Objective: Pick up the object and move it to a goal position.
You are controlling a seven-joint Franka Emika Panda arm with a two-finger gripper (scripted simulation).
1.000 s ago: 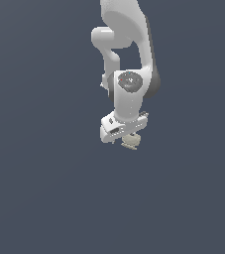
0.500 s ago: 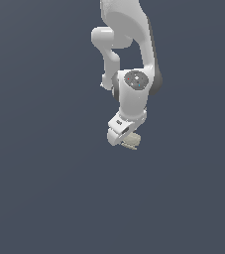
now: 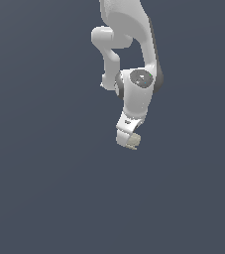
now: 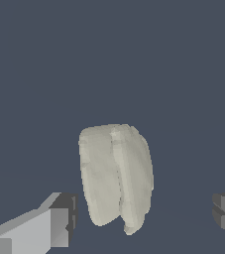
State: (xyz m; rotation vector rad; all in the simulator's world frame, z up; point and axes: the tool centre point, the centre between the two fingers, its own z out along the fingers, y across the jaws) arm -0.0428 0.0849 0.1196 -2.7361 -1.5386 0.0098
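Spread apart, the gripper (image 4: 141,218) stands with its two fingers well clear of the object (image 4: 116,176) in the wrist view: one pad (image 4: 67,218) sits to one side of it and the other at the opposite edge, with dark gaps between each pad and the pale beige-olive lump, so nothing is clamped yet. In the exterior view the gripper (image 3: 129,140) sits low at the end of the white arm (image 3: 136,74), and the object (image 3: 133,141) shows as a small pale patch right at the fingertips, lying on the plain grey-blue floor (image 3: 44,188). Compared with a second ago, the wrist has turned: the hand that then showed broadside, with at most one fingertip visible to the left of the object, now appears edge-on and narrower, and the arm's lower link has swung a little toward the exterior view's right. The object itself seems not to have shifted. I judge this to be the alignment step before the grasp, the jaws being rotated to straddle the lump across its narrower width. Next would come a short descent and a close. No goal marker is visible anywhere farther off, so the carry remains entirely ahead.
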